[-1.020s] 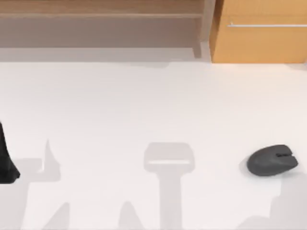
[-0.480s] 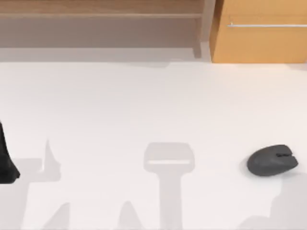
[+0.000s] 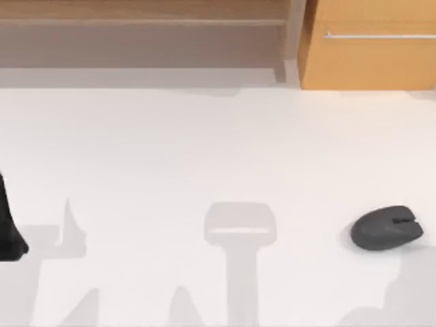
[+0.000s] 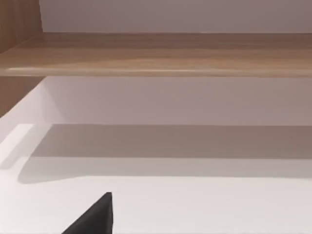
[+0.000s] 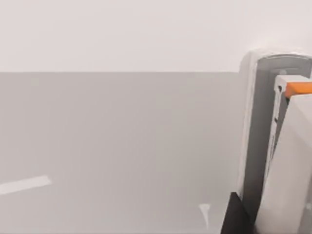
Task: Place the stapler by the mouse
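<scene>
White table (image 3: 204, 150) is spreading under the overhead camera, with grey shadows lying across its near half. Dark grey mouse (image 3: 385, 228) is sitting on the table's right side, rounded, scroll wheel and a small marking showing on top. The stapler (image 3: 240, 232) is showing at the right side of the right wrist view, pale grey with an orange tab. It is well apart from the mouse, with my right gripper close beside it. My left gripper (image 3: 8, 228) is showing as a tall black shape at the table's far left edge, well apart from the stapler and from the mouse. I cannot tell whether it is open or closed, and it is holding nothing that I can see. In the left wrist view a black wedge is poking in over the white surface, facing a wooden shelf (image 3: 143, 20) that is running along the back. My right gripper (image 5: 235, 217) is appearing as a dark sliver beside the stapler, and I cannot tell its state either. An orange-brown cabinet (image 3: 371, 48) with a metal handle is standing at the back right.
</scene>
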`<state>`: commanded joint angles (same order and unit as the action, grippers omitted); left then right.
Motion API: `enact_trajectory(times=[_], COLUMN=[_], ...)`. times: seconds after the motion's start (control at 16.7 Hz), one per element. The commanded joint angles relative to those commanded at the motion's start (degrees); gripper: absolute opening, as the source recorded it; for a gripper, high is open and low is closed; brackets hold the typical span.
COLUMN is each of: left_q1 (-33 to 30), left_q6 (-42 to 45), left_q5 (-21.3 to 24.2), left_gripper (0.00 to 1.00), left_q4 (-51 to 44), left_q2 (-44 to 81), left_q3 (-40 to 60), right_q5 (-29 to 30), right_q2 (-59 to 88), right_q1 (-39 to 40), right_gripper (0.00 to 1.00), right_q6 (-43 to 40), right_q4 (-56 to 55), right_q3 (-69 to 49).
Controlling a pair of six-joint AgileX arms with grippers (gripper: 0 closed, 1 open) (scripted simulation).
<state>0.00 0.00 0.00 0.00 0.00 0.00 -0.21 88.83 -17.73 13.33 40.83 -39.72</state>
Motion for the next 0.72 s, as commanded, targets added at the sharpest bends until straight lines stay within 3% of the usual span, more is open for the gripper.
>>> enact_trajectory(times=[0.72], left_q1=[0.00], left_q6=[0.00], left_q5=[0.00], left_gripper=[1.00], left_q4=[0.00], left_q2=[0.00], left_q3=[0.00], right_q5=[0.01], right_q2=[-1.62], right_q1=[-0.07], right_gripper=[0.00], right_q6=[0.01], right_q4=[3.25], right_q3=[-1.81])
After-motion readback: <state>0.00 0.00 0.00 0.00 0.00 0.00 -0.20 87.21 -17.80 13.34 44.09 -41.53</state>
